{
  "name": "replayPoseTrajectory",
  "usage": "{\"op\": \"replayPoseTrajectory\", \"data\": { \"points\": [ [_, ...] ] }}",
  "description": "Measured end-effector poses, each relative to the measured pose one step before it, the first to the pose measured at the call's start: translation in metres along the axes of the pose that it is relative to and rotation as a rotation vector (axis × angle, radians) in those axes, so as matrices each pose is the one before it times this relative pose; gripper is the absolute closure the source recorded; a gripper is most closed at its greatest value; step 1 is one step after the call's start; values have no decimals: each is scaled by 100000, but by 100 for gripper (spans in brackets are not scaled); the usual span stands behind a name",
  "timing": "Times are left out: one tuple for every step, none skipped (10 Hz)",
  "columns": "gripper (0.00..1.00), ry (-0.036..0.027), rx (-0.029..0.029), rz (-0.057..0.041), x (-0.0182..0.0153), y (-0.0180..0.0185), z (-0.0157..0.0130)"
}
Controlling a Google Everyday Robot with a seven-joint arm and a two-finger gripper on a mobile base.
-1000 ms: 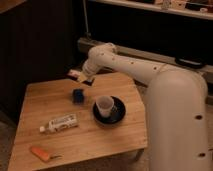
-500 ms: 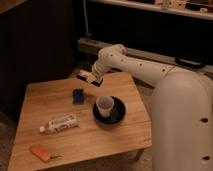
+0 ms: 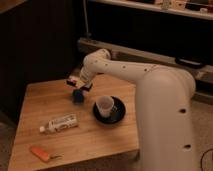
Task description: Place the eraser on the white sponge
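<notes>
Tool: the tool (image 3: 80,84) hangs low over the back of the table (image 3: 30,112), fingers clamped on the eraser (image 3: 75,81).
Eraser: lies flat in the grip, directly above the white sponge (image 3: 77,96); I cannot tell whether they touch.
White sponge: a small dark blue block on the table, left of the black plate (image 3: 116,116).
Plate: carries a white cup (image 3: 104,106).
Front of table: white labelled pack (image 3: 59,123); orange stick (image 3: 41,153) near the front edge.
</notes>
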Motion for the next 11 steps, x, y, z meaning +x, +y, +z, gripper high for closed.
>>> {"op": "replayPoseTrajectory", "data": {
  "points": [
    [100, 705, -941, -760, -118, 603, 883],
    [100, 1360, -756, -422, 193, 413, 1168],
    [100, 540, -131, 54, 75, -31, 308],
    [100, 660, -227, 75, 158, -14, 324],
    [100, 321, -1085, 176, 37, 149, 562],
    [100, 134, -493, 381, 99, -103, 230],
    [100, 44, -360, 335, 8, -121, 99],
    [100, 289, -133, 9, -89, -29, 45],
    [100, 622, -394, -176, -24, 150, 369],
    [100, 389, -301, -5, 83, 102, 298],
    [100, 733, -146, 44, 267, -3, 344]
  ]
}}
